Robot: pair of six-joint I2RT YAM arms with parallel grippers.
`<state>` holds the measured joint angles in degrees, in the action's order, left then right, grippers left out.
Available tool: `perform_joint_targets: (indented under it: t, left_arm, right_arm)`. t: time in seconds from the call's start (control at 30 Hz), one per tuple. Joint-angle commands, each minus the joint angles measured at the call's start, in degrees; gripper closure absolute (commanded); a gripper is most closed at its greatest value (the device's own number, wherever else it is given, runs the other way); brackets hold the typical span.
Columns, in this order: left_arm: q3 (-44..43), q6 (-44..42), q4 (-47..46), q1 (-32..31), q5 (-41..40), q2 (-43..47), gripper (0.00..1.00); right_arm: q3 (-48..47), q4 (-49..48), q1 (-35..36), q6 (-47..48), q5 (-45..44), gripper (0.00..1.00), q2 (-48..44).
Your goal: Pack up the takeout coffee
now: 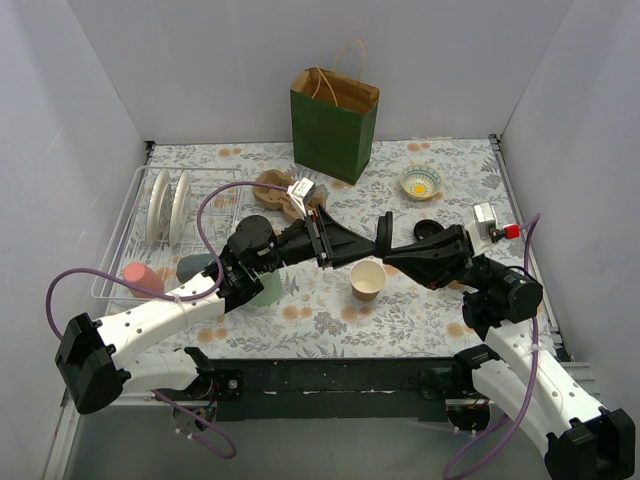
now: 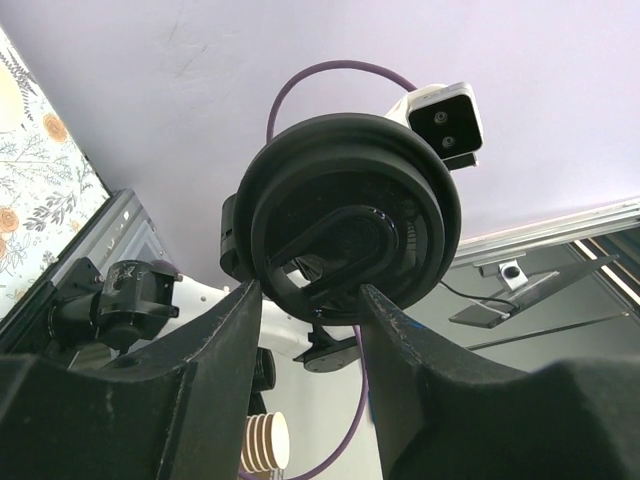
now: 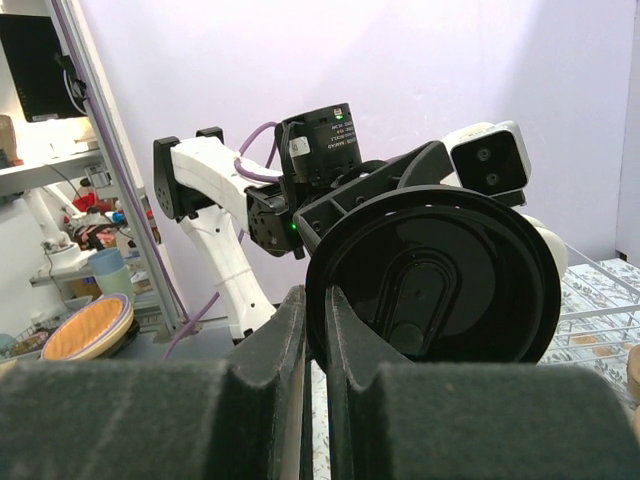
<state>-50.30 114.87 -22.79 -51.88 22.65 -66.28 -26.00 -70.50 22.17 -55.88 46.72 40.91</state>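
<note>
A round black plastic lid [image 1: 383, 232] hangs upright in mid-air over the table's middle. My right gripper [image 3: 315, 295] is shut on its rim, and the lid [image 3: 440, 275] fills part of that wrist view. My left gripper [image 2: 307, 290] faces the lid [image 2: 345, 215] flat on. Its fingers stand apart, either side of the lid's lower edge. In the top view the left gripper [image 1: 362, 250] meets the right gripper [image 1: 395, 243] tip to tip. Just below them stands a lidless brown paper cup [image 1: 368, 280]. No lidded takeout coffee shows in any view.
A green paper bag [image 1: 335, 120] stands open at the back centre. A wire dish rack [image 1: 118, 240] at left holds white plates [image 1: 168, 205], a pink cup [image 1: 143, 277] and a teal cup [image 1: 192, 266]. A small patterned bowl [image 1: 421, 182] sits back right, a cardboard cup carrier near the bag.
</note>
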Motion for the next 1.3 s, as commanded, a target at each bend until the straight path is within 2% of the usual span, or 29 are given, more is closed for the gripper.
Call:
perform_joint_targets:
  t: [0.0, 0.3, 0.63, 1.0, 1.13, 1.27]
  left_arm:
    - [0.38, 17.49, -2.70, -0.07, 0.11, -0.25, 0.58]
    - [4.16, 22.59, -6.74, -0.07, -0.33, 0.19, 0.67]
    - [4.60, 26.37, -11.66, -0.07, 1.07, -2.36, 0.77]
    - [3.64, 25.05, -10.44, -0.15, 0.38, -2.27, 1.00]
    - [2.41, 22.95, -8.16, -0.07, -0.07, -2.36, 1.00]
    - [1.44, 21.28, -6.75, -0.15, -0.16, -2.71, 1.00]
  right_arm:
    - [0.33, -2.71, 0.33, 0.68, -0.93, 0.85, -0.91]
    - [0.60, -2.71, 0.50, 0.95, -0.93, 0.85, -1.00]
    - [2.44, -2.36, 0.68, 1.21, -0.84, 0.85, -0.83]
    - [3.23, 3.52, 0.68, 3.49, -0.23, 0.80, -2.85]
    - [3.67, 8.35, 0.68, 6.04, -0.23, 0.76, -4.95]
    - [3.59, 11.34, 0.68, 8.76, -1.10, 0.86, -6.89]
